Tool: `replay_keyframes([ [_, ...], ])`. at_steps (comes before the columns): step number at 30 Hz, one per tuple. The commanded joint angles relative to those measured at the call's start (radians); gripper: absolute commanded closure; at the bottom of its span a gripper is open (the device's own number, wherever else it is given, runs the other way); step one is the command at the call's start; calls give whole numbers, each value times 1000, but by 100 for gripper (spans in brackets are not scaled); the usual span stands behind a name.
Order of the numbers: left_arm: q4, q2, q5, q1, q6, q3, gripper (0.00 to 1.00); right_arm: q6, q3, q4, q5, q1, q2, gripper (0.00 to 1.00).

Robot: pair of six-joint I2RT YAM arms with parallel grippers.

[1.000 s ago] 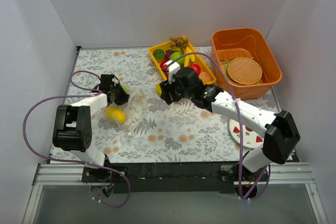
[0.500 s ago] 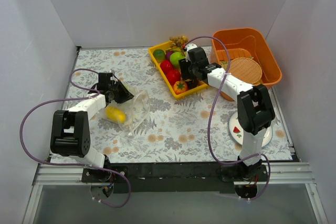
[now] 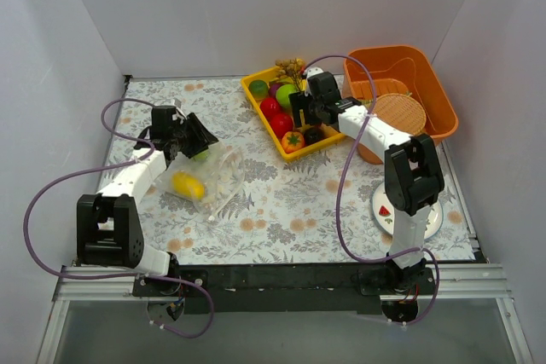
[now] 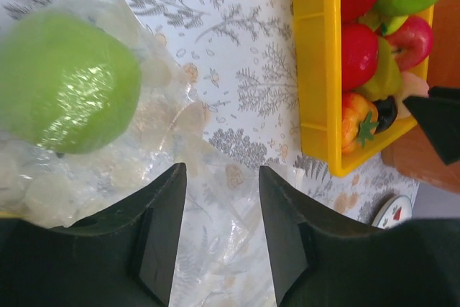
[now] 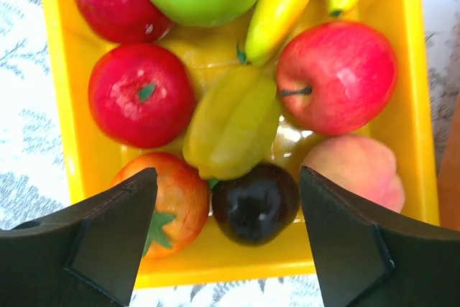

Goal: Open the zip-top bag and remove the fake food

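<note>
The clear zip-top bag (image 3: 217,178) lies crumpled on the left of the table. A yellow lemon-like piece (image 3: 188,185) and a light green apple (image 4: 65,91) are inside it. My left gripper (image 3: 199,139) is open just above the bag's far end; in the left wrist view (image 4: 219,170) only crinkled plastic (image 4: 215,199) shows between its jaws. My right gripper (image 3: 305,117) hangs open and empty over the near end of the yellow tray (image 3: 256,101). In the right wrist view (image 5: 226,174) its jaws stand either side of a dark plum (image 5: 255,203).
The yellow tray (image 5: 57,141) holds red apples, a green apple, bananas, a starfruit, a peach and an orange tomato-like fruit (image 5: 172,199). An orange basket (image 3: 431,83) with a woven disc stands at the back right. A white plate (image 3: 431,223) sits near the right arm's base.
My right gripper has swung from the table's middle, where it held a yellow piece, to above the yellow tray and is now open. My left gripper has risen over the bag.
</note>
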Motion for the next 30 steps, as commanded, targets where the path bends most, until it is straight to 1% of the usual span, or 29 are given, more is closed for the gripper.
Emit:
replay_keyframes([
  [1,-39,-70,-115,42,8,63,57,52,-21,-28,-50,24,-125,15],
  [2,-37,-73,-129,64,5,69,58,61,-45,-20,-54,38,-148,18],
  [4,-39,-67,-199,68,16,89,60,90,-106,9,-62,89,-220,22],
  [5,-36,-59,-213,109,19,93,60,101,-175,26,-74,107,-246,27],
  [6,-27,-37,-215,119,19,98,61,131,-209,69,-97,126,-269,31],
  [7,-11,-13,-213,124,16,113,64,147,-242,98,-111,164,-317,34],
  [8,-10,6,-209,127,14,124,66,168,-320,132,-132,182,-338,40],
  [9,-10,29,-207,128,10,139,69,187,-351,170,-192,202,-357,42],
  [10,1,74,-189,127,0,147,73,228,-385,243,-212,248,-384,43],
  [12,21,111,-174,127,-15,153,77,248,-441,322,-225,301,-394,45],
  [13,27,141,-158,127,-21,158,79,271,-447,371,-220,348,-388,45],
  [14,32,158,-157,125,-32,156,82,283,-448,391,-223,364,-375,47],
  [17,44,191,-158,125,-41,143,87,341,-438,484,-267,408,-308,50],
  [21,62,182,-172,125,-47,89,89,363,-381,546,-309,436,-173,51],
  [24,81,174,-155,125,-49,48,90,375,-332,569,-317,454,-103,51],
  [27,87,166,-147,113,-53,3,91,389,-306,581,-320,466,-55,52],
  [30,111,136,-135,96,-73,-46,92,397,-310,604,-318,476,-33,50],
])
